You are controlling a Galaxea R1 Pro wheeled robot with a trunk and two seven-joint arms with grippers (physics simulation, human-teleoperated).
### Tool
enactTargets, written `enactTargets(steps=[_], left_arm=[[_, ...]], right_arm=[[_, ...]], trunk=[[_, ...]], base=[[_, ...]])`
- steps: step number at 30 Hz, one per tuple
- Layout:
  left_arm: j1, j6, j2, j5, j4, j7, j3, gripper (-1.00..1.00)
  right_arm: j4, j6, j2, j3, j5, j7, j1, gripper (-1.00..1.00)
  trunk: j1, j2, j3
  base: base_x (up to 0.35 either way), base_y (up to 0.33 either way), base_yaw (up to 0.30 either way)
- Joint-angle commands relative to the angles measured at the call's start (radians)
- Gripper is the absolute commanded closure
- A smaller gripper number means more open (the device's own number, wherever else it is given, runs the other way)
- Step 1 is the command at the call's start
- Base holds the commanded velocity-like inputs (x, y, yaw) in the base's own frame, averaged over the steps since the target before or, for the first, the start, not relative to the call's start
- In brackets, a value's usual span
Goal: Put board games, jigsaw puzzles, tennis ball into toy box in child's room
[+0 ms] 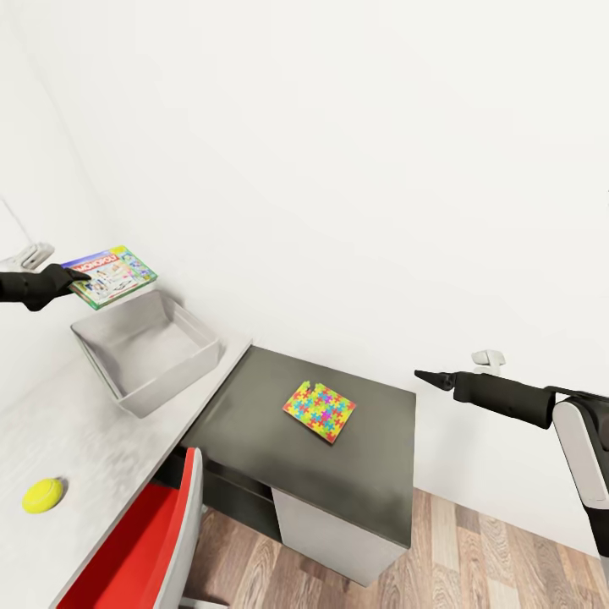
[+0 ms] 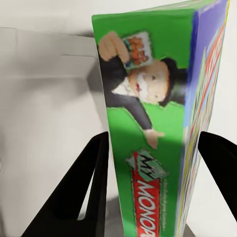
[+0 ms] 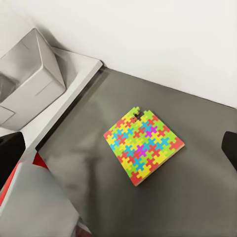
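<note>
Green-edged board game [image 1: 112,275] clamped in left gripper [image 1: 78,282], arm level above toy box [image 1: 148,348].

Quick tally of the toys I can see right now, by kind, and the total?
Board games: 1, the green Monopoly box, held by the left gripper above the toy box.
Jigsaw puzzles: 1, the puzzle lying flat on the dark lower wing of the table.
Tennis balls: 1, the ball on the light desk top.
Total: 3 toys in view.
</note>
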Motion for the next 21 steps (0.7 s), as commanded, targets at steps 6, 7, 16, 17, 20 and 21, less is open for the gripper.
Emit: enactTargets(steps=[6,7,16,17,20,21], left_arm=[[0.001,0.0,0.002,0.0,0.002,-0.005,-0.007,1.0],[0.001,-0.001,0.002,0.0,0.003,-0.005,-0.007,1.0],[0.004,-0.008,0.002,0.0,0.023,-0.005,-0.008,1.0],[0.004,-0.013,0.002,0.0,0.028,-0.005,-0.009,1.0],[0.005,-0.023,0.002,0.0,0.035,-0.005,-0.009,1.0],[0.005,-0.027,0.002,0.0,0.039,-0.005,-0.009,1.0]], right_arm=[[0.0,0.005,0.0,-0.001,0.005,0.01,-0.001,-1.0],[0.0,0.005,0.0,-0.001,0.005,0.01,-0.001,-1.0],[0.0,0.005,0.0,-0.001,0.004,0.011,-0.001,-1.0],[0.0,0.005,0.0,-0.001,0.004,0.011,-0.001,-1.0],[0.0,0.005,0.0,0.0,0.004,0.011,-0.001,-1.0],[0.0,0.005,0.0,0.0,0.004,0.011,-0.001,-1.0]], trunk=[[0.001,-0.002,-0.003],[0.001,-0.002,-0.003],[0.001,-0.002,-0.006],[0.001,-0.002,-0.007],[0.001,-0.002,-0.011],[0.001,-0.002,-0.012]], base=[[0.0,0.0,0.0],[0.0,0.0,0.0],[0.0,0.0,0.0],[0.0,0.0,0.0],[0.0,0.0,0.0],[0.0,0.0,0.0]])
